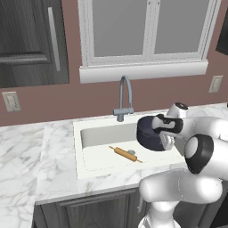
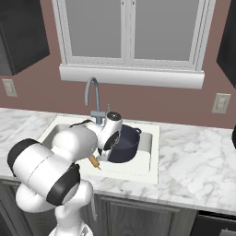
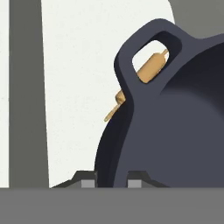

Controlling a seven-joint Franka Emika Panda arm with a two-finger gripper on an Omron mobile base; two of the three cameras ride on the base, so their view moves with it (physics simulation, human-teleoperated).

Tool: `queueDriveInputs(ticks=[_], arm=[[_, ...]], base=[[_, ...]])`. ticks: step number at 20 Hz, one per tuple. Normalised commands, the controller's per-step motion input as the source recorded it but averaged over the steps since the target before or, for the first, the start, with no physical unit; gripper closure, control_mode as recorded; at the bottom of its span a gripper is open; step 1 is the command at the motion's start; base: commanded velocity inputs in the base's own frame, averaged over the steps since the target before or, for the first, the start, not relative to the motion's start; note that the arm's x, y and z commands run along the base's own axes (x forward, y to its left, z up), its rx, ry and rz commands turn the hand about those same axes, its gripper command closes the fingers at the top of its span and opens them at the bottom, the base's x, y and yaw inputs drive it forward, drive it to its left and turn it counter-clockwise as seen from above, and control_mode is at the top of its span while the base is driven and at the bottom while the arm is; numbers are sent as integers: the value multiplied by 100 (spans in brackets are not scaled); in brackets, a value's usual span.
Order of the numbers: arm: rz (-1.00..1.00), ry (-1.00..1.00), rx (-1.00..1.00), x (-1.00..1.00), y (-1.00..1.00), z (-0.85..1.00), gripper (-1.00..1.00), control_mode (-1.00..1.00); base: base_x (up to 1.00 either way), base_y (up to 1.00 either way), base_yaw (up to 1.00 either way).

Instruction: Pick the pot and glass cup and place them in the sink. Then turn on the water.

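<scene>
The dark navy pot [image 1: 148, 137] [image 2: 125, 144] hangs tilted over the right half of the white sink [image 1: 89, 138] [image 2: 148, 162], its rim pinched in my gripper [image 1: 159, 132] [image 2: 108, 148] [image 3: 111, 183], which is shut on it. In the hand view the pot [image 3: 175, 131] shows one loop handle at the top, and its rim sits between my two finger tips. The grey gooseneck faucet [image 1: 125, 95] [image 2: 91, 94] stands behind the basin, with no water at it. The glass cup is out of view.
A wooden rolling pin [image 1: 125, 154] [image 2: 94, 162] [image 3: 151, 68] lies on the sink floor beside and under the pot. White marble counter [image 1: 26, 151] [image 2: 198, 170] runs on both sides. A window sill juts out above the faucet.
</scene>
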Motion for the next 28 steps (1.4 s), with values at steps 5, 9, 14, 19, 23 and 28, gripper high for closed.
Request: queueDriveInputs(ticks=[5,9,14,19,23,28], arm=[[0,3,0,30,-2,-17,100,-100],[0,6,0,16,-1,-15,100,-100],[0,6,0,36,0,-15,100,-100],[0,4,0,55,0,-24,100,-100],[0,0,0,47,-1,-40,100,-100],[0,0,0,35,-3,-45,100,-100]], base=[[0,0,0],[0,0,0],[0,0,0],[0,0,0],[0,0,0],[0,0,0]])
